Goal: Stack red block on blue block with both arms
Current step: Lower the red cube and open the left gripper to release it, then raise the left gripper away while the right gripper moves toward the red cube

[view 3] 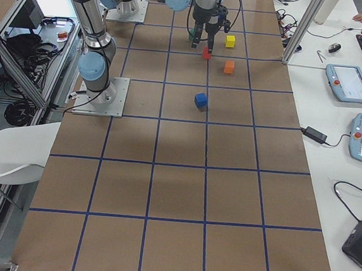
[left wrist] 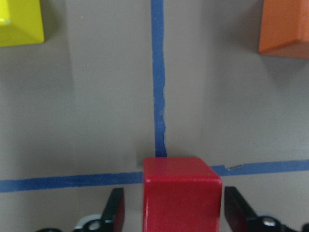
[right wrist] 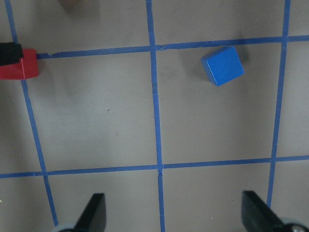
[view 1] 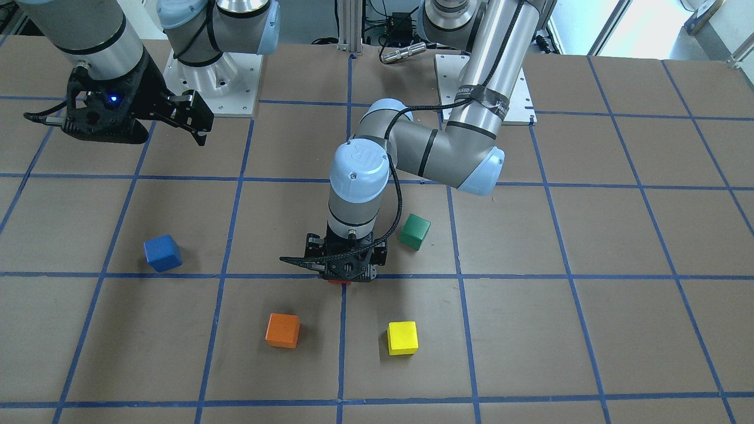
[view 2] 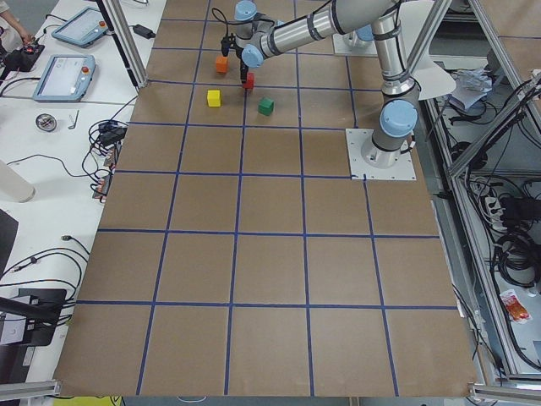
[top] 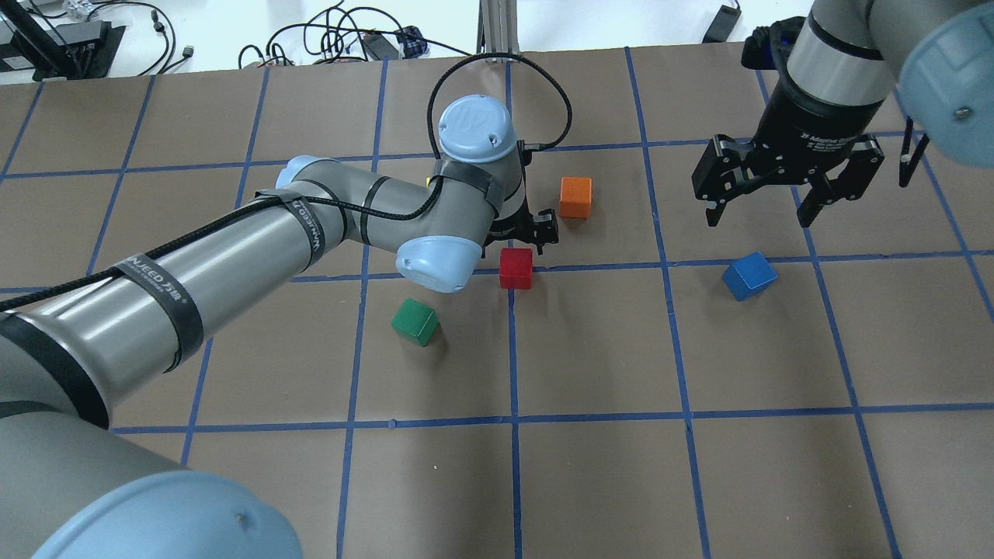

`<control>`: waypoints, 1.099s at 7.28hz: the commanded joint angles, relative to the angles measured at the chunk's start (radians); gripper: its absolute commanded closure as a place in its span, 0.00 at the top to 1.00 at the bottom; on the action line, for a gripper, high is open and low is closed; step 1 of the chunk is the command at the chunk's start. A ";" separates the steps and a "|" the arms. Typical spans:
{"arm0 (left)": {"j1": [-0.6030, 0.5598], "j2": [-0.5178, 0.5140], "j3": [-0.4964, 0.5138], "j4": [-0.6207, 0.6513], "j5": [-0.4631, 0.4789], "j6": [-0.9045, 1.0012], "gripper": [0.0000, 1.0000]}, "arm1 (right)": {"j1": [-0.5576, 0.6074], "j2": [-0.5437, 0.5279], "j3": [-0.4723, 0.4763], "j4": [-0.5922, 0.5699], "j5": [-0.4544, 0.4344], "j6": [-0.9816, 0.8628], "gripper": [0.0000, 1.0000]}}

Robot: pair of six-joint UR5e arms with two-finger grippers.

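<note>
The red block (top: pixel 516 268) sits on a blue tape crossing near the table's middle. My left gripper (top: pixel 522 242) is low over it, pointing down. In the left wrist view the red block (left wrist: pixel 182 193) stands between the two open fingers (left wrist: pixel 116 210), with a small gap on each side. The blue block (top: pixel 749 276) lies apart on the table, turned a little. My right gripper (top: pixel 757 206) hangs open and empty above the table, just beyond the blue block. The right wrist view shows the blue block (right wrist: pixel 222 65) ahead of the spread fingers (right wrist: pixel 94 212).
A green cube (top: pixel 415 322) lies near the left arm's wrist. An orange cube (top: pixel 575 196) and a yellow cube (view 1: pixel 402 337) lie just beyond the red block. Blue tape lines grid the brown table (top: pixel 699 466).
</note>
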 commanded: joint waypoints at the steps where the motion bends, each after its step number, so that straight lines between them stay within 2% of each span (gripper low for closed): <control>1: 0.082 0.095 0.052 -0.103 0.005 0.112 1.00 | 0.000 -0.001 -0.001 -0.010 0.004 -0.003 1.00; 3: 0.221 0.246 0.115 -0.365 0.006 0.213 1.00 | 0.006 0.010 -0.001 -0.061 0.007 0.015 1.00; 4: 0.301 0.331 0.119 -0.456 0.011 0.345 1.00 | 0.008 0.051 -0.009 -0.078 0.017 0.016 1.00; 6: 0.384 0.458 0.141 -0.629 0.070 0.402 1.00 | 0.034 0.148 -0.013 -0.211 0.018 0.051 1.00; 7: 0.389 0.498 0.148 -0.681 0.099 0.402 1.00 | 0.075 0.169 -0.012 -0.239 0.018 0.142 1.00; 8: 0.387 0.512 0.148 -0.682 0.082 0.399 1.00 | 0.130 0.205 -0.012 -0.291 0.018 0.181 1.00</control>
